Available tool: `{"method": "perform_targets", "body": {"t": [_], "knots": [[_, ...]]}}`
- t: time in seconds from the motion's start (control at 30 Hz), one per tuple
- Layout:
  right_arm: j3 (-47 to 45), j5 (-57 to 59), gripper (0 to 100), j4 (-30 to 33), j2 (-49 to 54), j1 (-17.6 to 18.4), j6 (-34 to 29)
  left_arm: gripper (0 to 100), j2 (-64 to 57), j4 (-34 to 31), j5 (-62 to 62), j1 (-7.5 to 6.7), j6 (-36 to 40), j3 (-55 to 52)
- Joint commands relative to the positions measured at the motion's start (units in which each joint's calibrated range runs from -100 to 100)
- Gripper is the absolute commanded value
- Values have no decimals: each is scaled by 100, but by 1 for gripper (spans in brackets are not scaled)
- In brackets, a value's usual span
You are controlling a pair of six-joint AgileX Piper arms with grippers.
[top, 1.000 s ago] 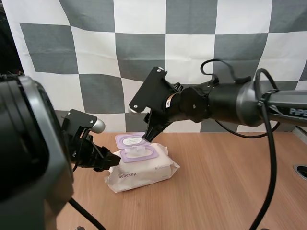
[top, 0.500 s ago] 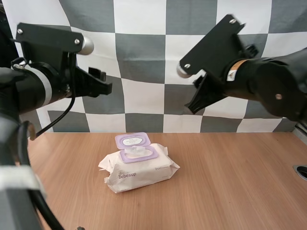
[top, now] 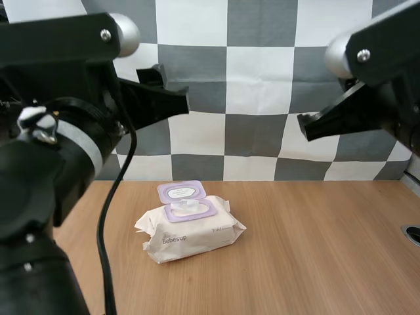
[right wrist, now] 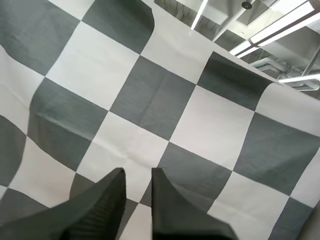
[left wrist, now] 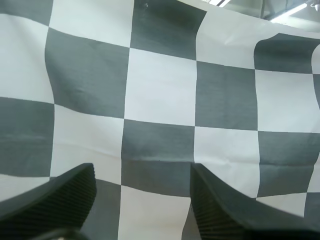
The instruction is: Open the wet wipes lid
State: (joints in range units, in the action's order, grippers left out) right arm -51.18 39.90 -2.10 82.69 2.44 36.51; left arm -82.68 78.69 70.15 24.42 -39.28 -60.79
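The wet wipes pack (top: 193,231), white with a lilac top, lies on the wooden table (top: 315,256) in the high view. Its lilac lid (top: 180,191) stands flipped up at the back, and the white wipes show in the opening. My left gripper (top: 178,100) hangs high over the table's left, far above the pack. In the left wrist view the left gripper (left wrist: 142,180) is open wide with nothing between its fingers (left wrist: 60,197). High on the right is my right gripper (top: 304,128). The right wrist view shows the right gripper (right wrist: 137,174) open by a narrow gap, holding nothing.
Bare wood surrounds the pack on all sides. A dark round fitting (top: 412,234) sits at the table's right edge. Both arms' bulky bodies are close to the camera at the left and upper right of the high view.
Both grippers have lifted away from the pack, the left up and left, the right up and right. The lid has stayed flipped open and the pack has not shifted.
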Motion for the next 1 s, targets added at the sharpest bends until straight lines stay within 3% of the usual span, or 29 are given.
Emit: {"method": "perform_targets", "body": {"t": [0.0, 0.2, 0.37, 0.53, 0.67, 0.73, 0.97], "knots": [[-657, -44, 0, -270, 362, -64, 39, 91, -353, -33, -712, -1, -453, -626], [-2069, -812, 0, -439, 675, -377, 39, 90, -356, -230, -2046, -1, -972, -1889], [-3114, -2737, 0, -762, 741, -558, 39, 90, -356, -245, -2046, -1, -2500, -2716], [-3749, -3045, 0, -805, 741, -556, 39, 90, -249, 202, -1853, -10, -2984, -3316], [-4245, -3045, 0, -805, 741, -556, 39, 90, -327, 251, -2105, -429, -3585, -3825], [-4417, -3061, 0, -805, 741, -556, 39, 90, -412, 265, -2938, -609, -3616, -3921], [-4514, -2560, 0, -840, 798, -782, 39, 90, -684, 996, -5300, -991, -3579, -3921]]}}
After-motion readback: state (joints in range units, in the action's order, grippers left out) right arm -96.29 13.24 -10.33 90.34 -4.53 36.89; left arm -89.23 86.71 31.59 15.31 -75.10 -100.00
